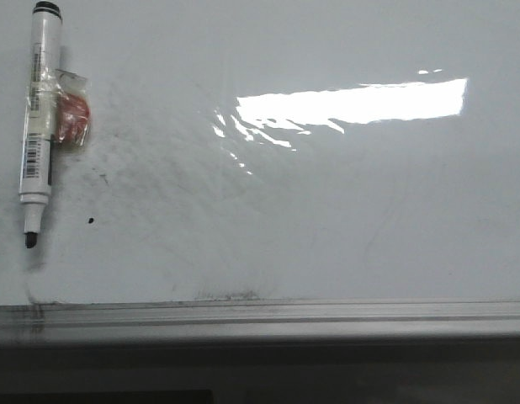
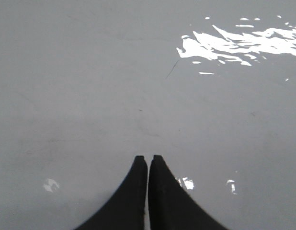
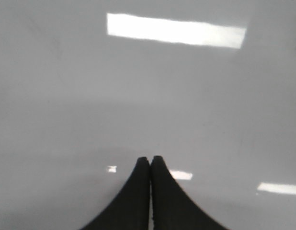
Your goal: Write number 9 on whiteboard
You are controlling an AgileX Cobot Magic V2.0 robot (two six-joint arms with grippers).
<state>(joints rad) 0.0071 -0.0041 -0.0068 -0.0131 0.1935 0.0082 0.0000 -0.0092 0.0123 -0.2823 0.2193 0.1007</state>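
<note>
The whiteboard (image 1: pixel 327 194) fills the front view, glossy white with faint grey smudges and a silver rail (image 1: pixel 268 316) along its near edge. No number 9 shows on it. A white marker with a black tip (image 1: pixel 37 118) lies uncapped at the far left, tip pointing toward the rail, with a red taped piece (image 1: pixel 73 118) beside it. Neither gripper shows in the front view. My left gripper (image 2: pixel 148 158) is shut and empty over bare board. My right gripper (image 3: pixel 150 159) is shut and empty over bare board.
A tiny black dot (image 1: pixel 91 221) sits right of the marker tip. A dark smudge (image 1: pixel 226 295) lies by the rail. A bright glare patch (image 1: pixel 352 103) covers the board's upper middle. A dark strip runs below the rail.
</note>
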